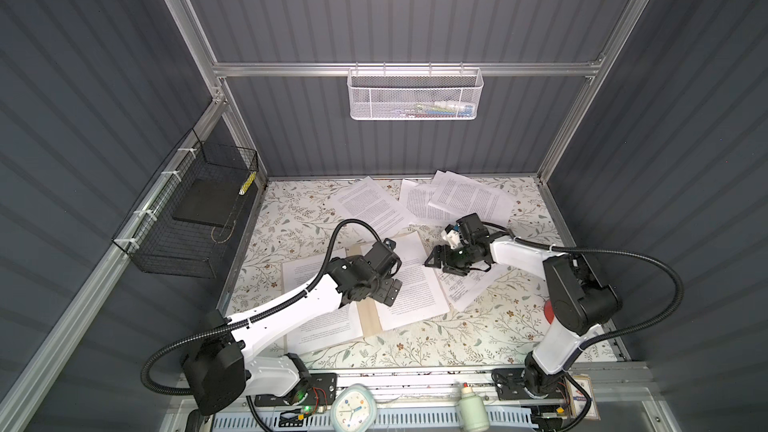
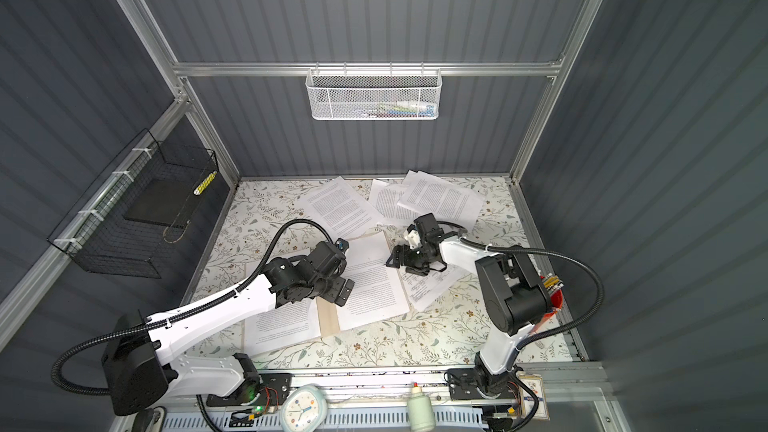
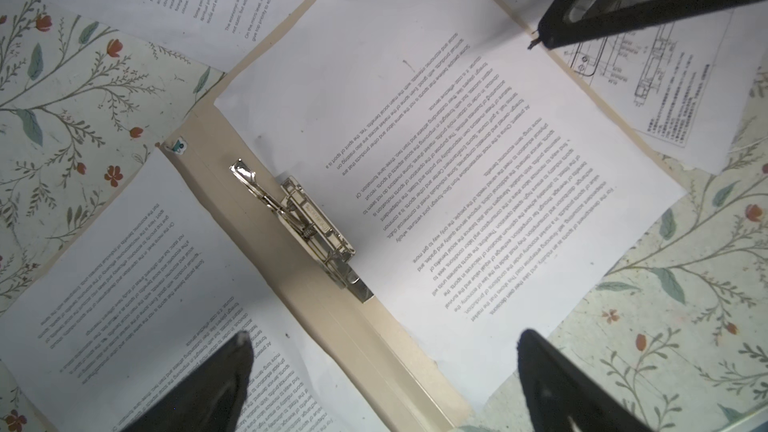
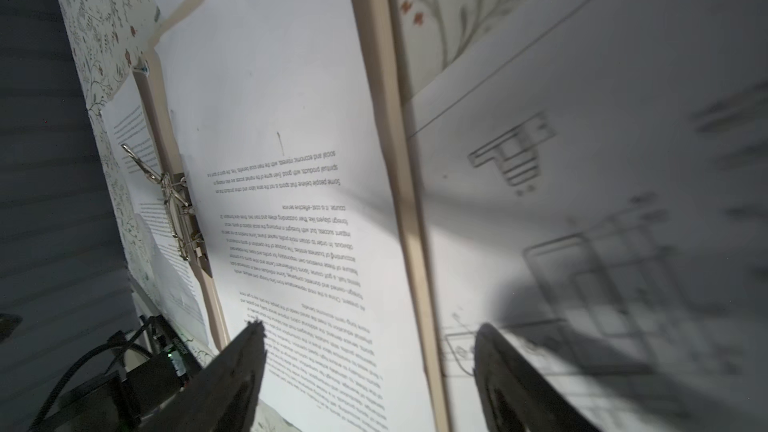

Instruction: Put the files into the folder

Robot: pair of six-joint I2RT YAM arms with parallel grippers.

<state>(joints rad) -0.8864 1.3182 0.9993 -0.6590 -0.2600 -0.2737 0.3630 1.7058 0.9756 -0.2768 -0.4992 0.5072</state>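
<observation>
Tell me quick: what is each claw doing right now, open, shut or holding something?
Left claw: open, holding nothing, over the open folder.
Right claw: open, holding nothing.

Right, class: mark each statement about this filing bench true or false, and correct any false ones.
1. The folder lies open on the table. True.
2. The left arm's fingers are shut on a sheet. False: they stand apart, holding nothing.
3. Several printed sheets lie at the back of the table, outside the folder. True.
4. The metal clip sits at the folder's outer edge. False: it sits along the spine.
5. The white mesh basket stands on the table. False: it hangs from the rear rail.
</observation>
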